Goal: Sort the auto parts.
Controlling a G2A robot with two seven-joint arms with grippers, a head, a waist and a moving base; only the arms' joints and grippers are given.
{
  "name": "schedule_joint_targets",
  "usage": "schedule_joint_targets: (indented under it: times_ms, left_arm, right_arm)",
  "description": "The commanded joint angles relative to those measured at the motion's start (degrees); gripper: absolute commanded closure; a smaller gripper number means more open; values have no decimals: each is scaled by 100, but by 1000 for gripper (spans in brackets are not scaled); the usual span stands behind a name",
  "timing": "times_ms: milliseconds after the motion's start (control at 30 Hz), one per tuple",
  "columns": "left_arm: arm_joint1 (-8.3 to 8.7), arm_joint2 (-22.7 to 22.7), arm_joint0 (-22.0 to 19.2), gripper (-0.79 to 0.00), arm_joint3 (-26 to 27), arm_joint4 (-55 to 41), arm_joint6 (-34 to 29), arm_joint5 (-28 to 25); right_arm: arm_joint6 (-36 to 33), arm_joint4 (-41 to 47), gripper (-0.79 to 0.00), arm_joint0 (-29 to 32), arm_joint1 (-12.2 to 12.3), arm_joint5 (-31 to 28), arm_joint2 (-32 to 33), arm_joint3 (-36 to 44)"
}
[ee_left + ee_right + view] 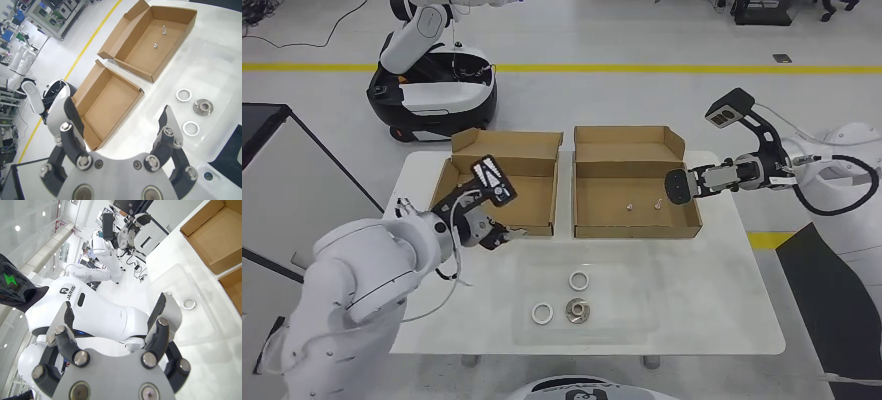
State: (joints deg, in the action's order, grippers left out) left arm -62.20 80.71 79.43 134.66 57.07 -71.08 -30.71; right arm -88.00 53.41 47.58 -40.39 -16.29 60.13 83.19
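Two open cardboard boxes stand side by side at the back of the white table. The left box (pixel 504 185) (pixel 107 102) is empty. The right box (pixel 632 190) (pixel 140 56) holds two small bolts (pixel 630 208) (pixel 655 204) (pixel 164 30). Near the front lie two metal rings (pixel 579 281) (pixel 542 313) (pixel 183 95) (pixel 189 304) and a metal flange (pixel 577 313) (pixel 203 107). My left gripper (pixel 504 235) (pixel 119 111) hangs open and holds nothing, at the left box's front corner. My right gripper (pixel 679 187) (pixel 115 306) is open and holds nothing, at the right box's right wall.
The rings and flange sit in a shallow clear tray (pixel 647 300). Another white robot (pixel 432 90) stands on the floor behind the table. A light grey cabinet and a dark panel flank the table on the left (pixel 272 150) and right (pixel 832 290).
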Motion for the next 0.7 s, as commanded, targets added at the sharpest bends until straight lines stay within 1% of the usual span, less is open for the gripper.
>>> schedule_joint_targets:
  times_ms: [0,233,533,667]
  left_arm:
    - [8,-180,-93,-785,-1,-1,-158,-14]
    - [35,-978,-487,-785,-1,-66,-356,107]
    - [98,-2000,-894,-785,-1,-136,-511,261]
    - [128,-2354,-1048,-785,-1,-209,-660,411]
  right_arm:
    - [0,2,-785,0,0,0,0,0]
    - [0,2,-785,0,0,0,0,0]
    - [0,2,-785,0,0,0,0,0]
    - [0,2,-785,0,0,0,0,0]
